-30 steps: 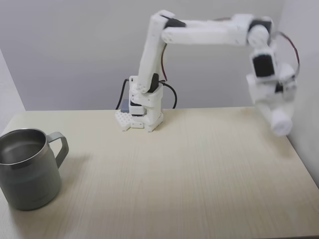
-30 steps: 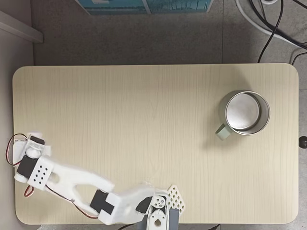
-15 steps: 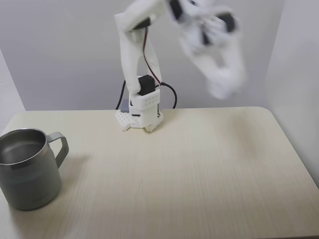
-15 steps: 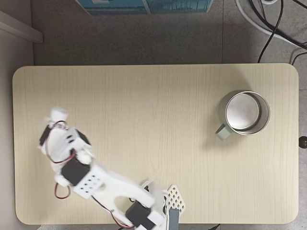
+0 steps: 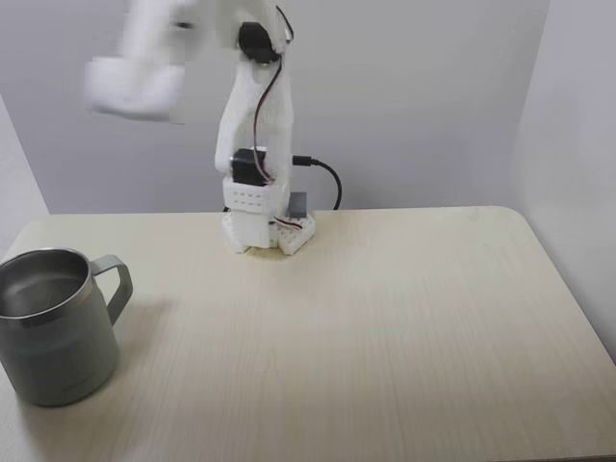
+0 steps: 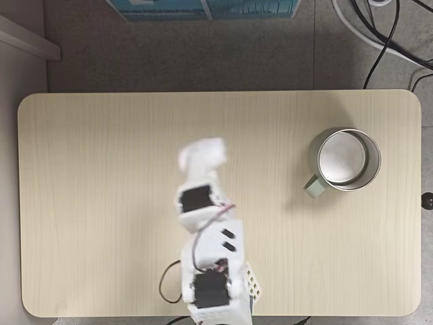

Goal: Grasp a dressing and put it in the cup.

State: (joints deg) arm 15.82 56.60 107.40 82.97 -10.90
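The cup (image 5: 58,358) is a grey steel mug with a squared handle, standing at the table's front left in a fixed view and at the right (image 6: 315,157) in the top-down fixed view; nothing lies inside it. My gripper (image 5: 123,85) is raised high above the table's left part, smeared by motion. From above, the gripper (image 6: 200,157) hangs over the table's middle, well left of the cup. A white lump at its tip, the dressing (image 6: 208,147), is blurred into the white fingers; the jaws look shut on it.
The arm's base (image 5: 265,226) is fixed at the table's rear edge, with a black cable behind it. The wooden table (image 6: 101,135) has rounded corners. Walls close in behind and on the right. Cables (image 6: 392,34) lie on the floor beyond the table.
The arm has swung fast from the far right of the table, up and across, to above the left-middle, carrying the white roll toward the cup. The cup has not moved.
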